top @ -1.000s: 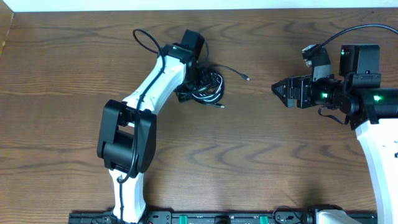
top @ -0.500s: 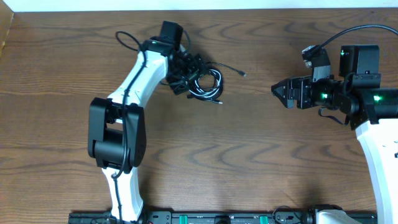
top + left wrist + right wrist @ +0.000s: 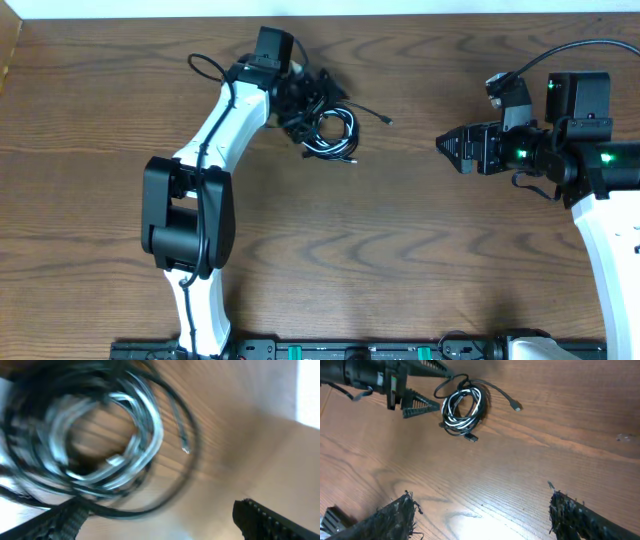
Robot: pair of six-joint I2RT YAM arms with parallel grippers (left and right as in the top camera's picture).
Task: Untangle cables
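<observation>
The cables [image 3: 328, 130] sit in one tight coil toward the far side of the table [image 3: 400, 250], left of centre: black cords wound in a ring with a white cord [image 3: 465, 410] threaded through.

The left gripper [image 3: 303, 103] hangs right at the coil's far-left edge, fingers spread wide, nothing pinched between them. From its own camera the coil fills the view just ahead, blurred. Whether a finger brushes the top loop, I can't tell. My read: it's set there to go in on the bundle and take a strand.

The right gripper [image 3: 447, 147] hovers well apart on the right, pointing at the coil, also spread and empty, likely placed to take the other end. And there's an opening for it: one black tail runs out toward the right and ends in a small plug [image 3: 388, 121], lying free on bare wood. A second plug [image 3: 352, 160] pokes out on the near side.

In the way? Nothing between the right gripper and that tail. The snag is the winding itself, and the left arm [image 3: 230, 120] covers the coil's left side from above.
</observation>
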